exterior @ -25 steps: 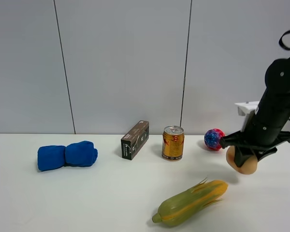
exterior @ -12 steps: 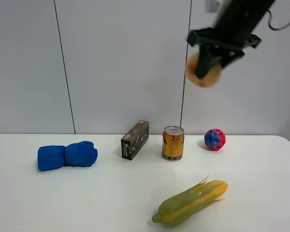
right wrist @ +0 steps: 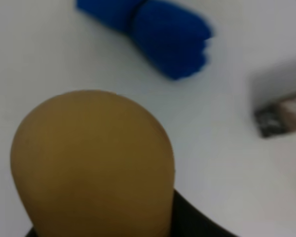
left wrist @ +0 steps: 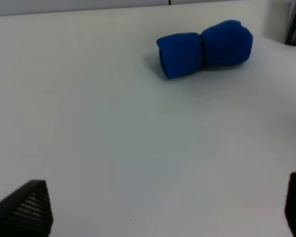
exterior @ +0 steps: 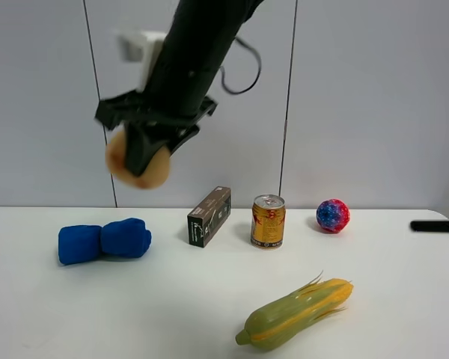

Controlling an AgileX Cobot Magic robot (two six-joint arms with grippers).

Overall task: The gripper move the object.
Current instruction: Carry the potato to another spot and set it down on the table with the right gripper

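Note:
My right gripper (exterior: pixel 144 152) reaches across to the left of the exterior high view. It is shut on the tan-orange potato (exterior: pixel 138 161) and holds it high in the air, above the blue cloth roll (exterior: pixel 103 241). In the right wrist view the potato (right wrist: pixel 91 168) fills the foreground, with the blue cloth roll (right wrist: pixel 158 29) on the table below it. My left gripper (left wrist: pixel 163 210) is open and empty. Only its two black fingertips (left wrist: pixel 24 210) show, high over bare table and well short of the blue cloth roll (left wrist: pixel 204 47).
On the white table (exterior: pixel 172 299) stand a dark box (exterior: pixel 209 216), a gold can (exterior: pixel 268 221) and a red-blue speckled ball (exterior: pixel 332 215). A green-yellow corn cob (exterior: pixel 295 313) lies at the front. A black bar (exterior: pixel 438 225) pokes in at the right edge.
My right arm has lifted the potato from low at the right, swung it high over the can, and carried it left and somewhat lower, above the blue cloth roll.

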